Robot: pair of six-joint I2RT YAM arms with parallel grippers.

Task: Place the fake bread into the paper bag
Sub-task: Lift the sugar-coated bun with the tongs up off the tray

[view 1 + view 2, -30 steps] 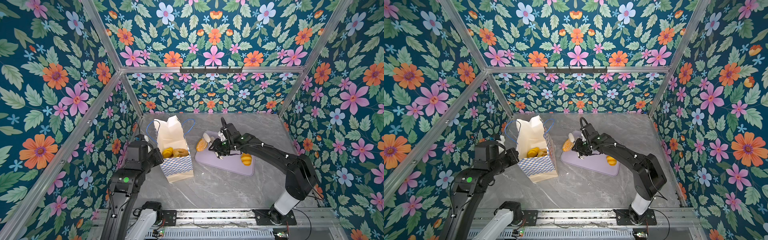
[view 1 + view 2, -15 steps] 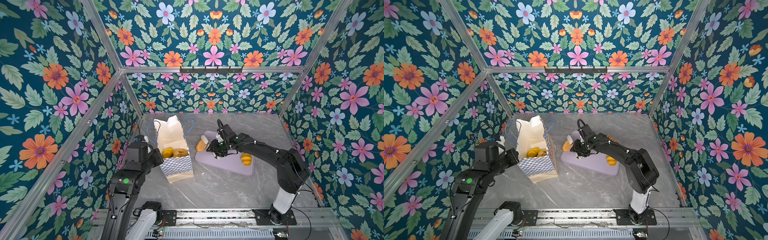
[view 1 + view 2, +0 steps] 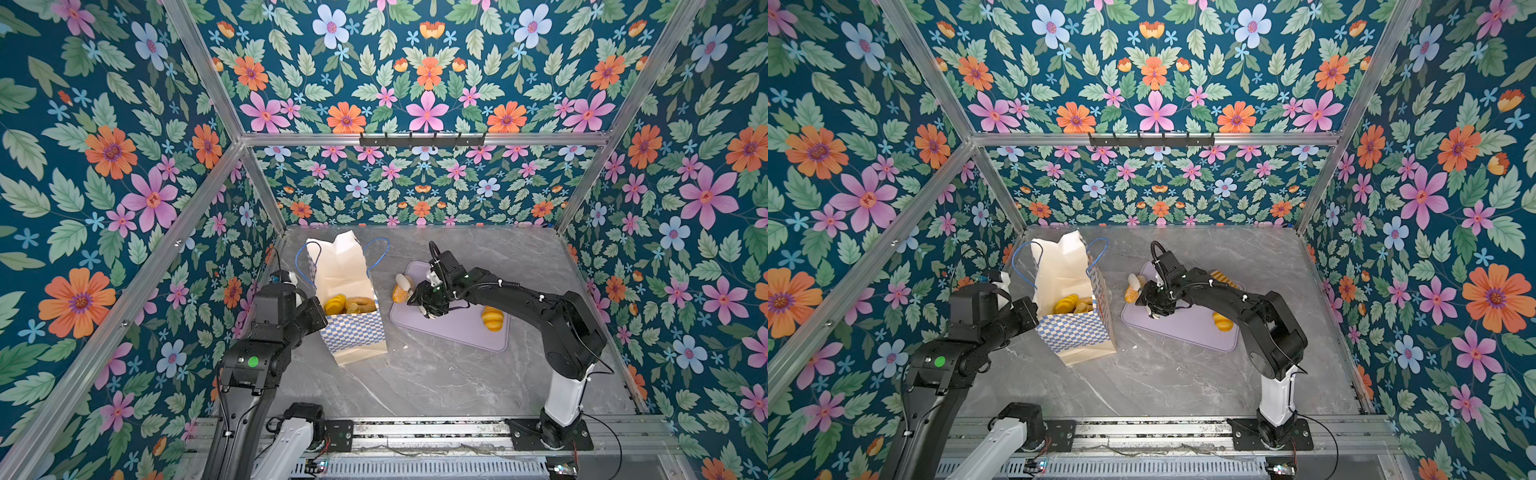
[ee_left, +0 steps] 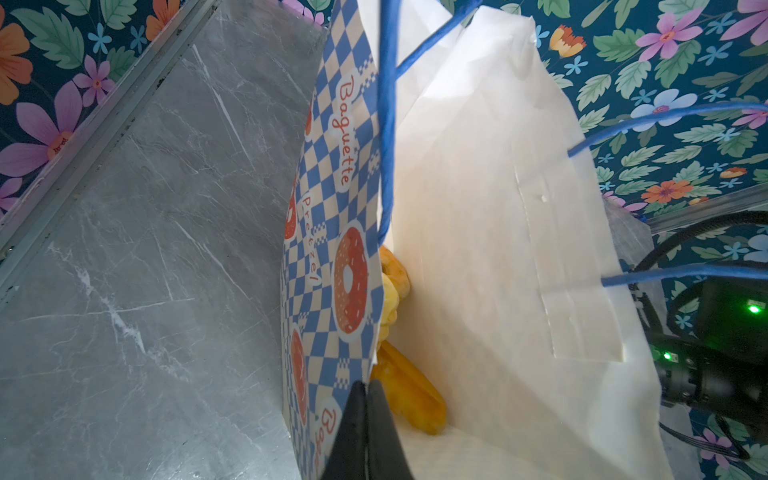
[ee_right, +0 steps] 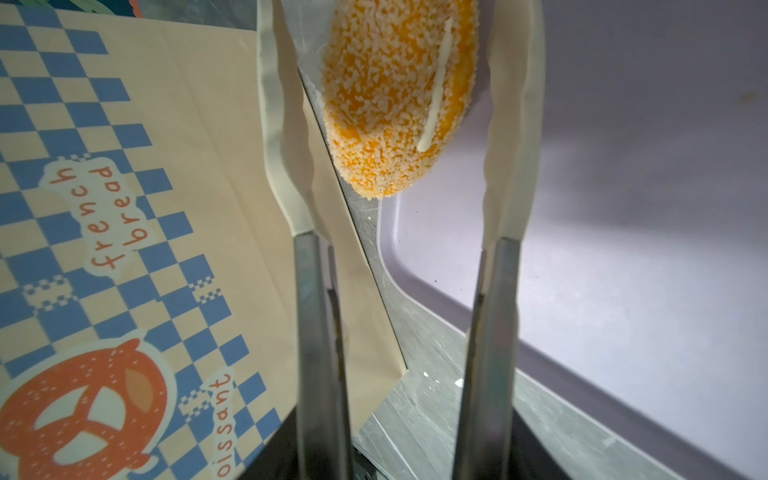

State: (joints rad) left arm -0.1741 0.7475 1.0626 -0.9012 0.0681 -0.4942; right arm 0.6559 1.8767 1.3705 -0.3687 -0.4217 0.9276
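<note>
Over on the left, the left gripper (image 4: 365, 390) has its jaws pressed together on the rim of the bag (image 3: 353, 332), pinching the checkered wall and holding the mouth wide. The bag stands upright on the table (image 3: 415, 382). Inside it, a yellow loaf (image 3: 336, 303) and a bagel (image 3: 360, 304) are already down at the bottom; the left wrist view hints at more bread packed beside them, but I can't count it.

Moving right, the crumbed bun (image 3: 400, 295) sits at the edge of the tray (image 3: 457, 336) nearest the bag, with a pale bun (image 3: 403, 280) just behind it. The right gripper (image 5: 395, 62) comes in low with its jaws spread, one on each side of the crumbed bun, not yet clamped. Farther right, a small loaf (image 3: 492, 319) waits on the tray, and a ridged loaf (image 3: 1223, 277) peeks out behind the arm.

So it looks part done: at least two in, four I can see left out.

Compared with a second ago, the right arm has dropped and slid toward the bag to line up on the crumbed bun. The bag, its contents and the left grip look unchanged.
</note>
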